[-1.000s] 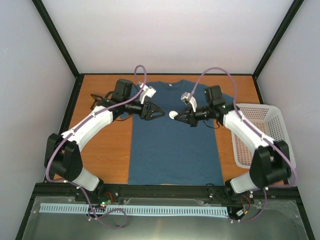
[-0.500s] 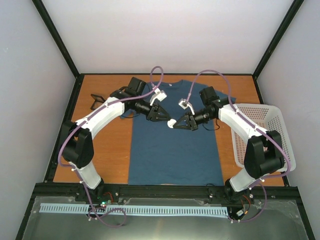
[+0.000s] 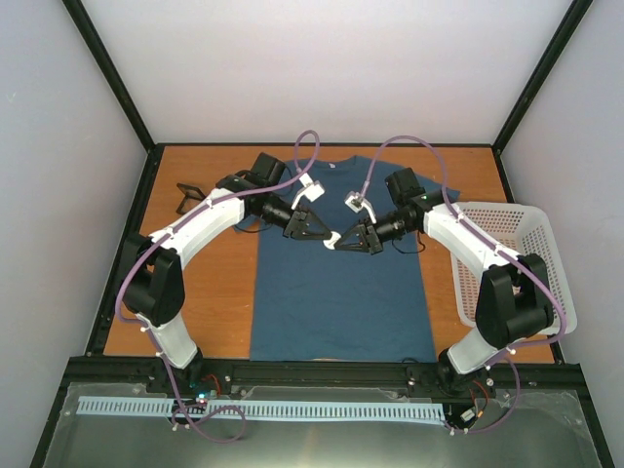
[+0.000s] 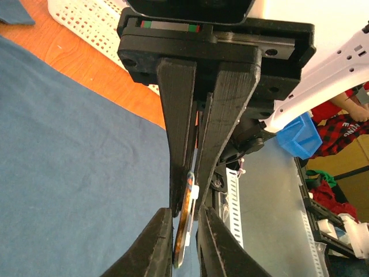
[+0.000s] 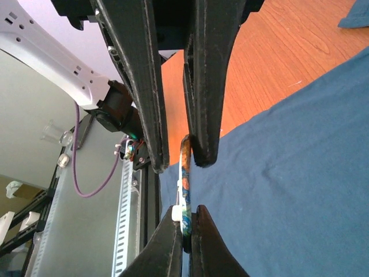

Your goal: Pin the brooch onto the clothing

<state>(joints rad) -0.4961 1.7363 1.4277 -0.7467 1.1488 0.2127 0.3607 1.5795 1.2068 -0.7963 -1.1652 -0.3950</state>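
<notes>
Brooch point(image 5: 184, 184), thin blue-orange disc edge-on, clamped in right jaws; left jaws slightly parted around it.

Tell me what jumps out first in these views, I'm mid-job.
The two grippers meet tip to tip above the chest of the teal T-shirt. The right gripper pinches the small brooch, and the left gripper straddles its other edge with jaws slightly apart. In the wrist views the brooch shows edge-on, a thin painted disc between both pairs of fingers.

brooch point(image 5: 185, 173) edge-on, face hidden, basket point(image 4: 86, 20) cropped
</notes>
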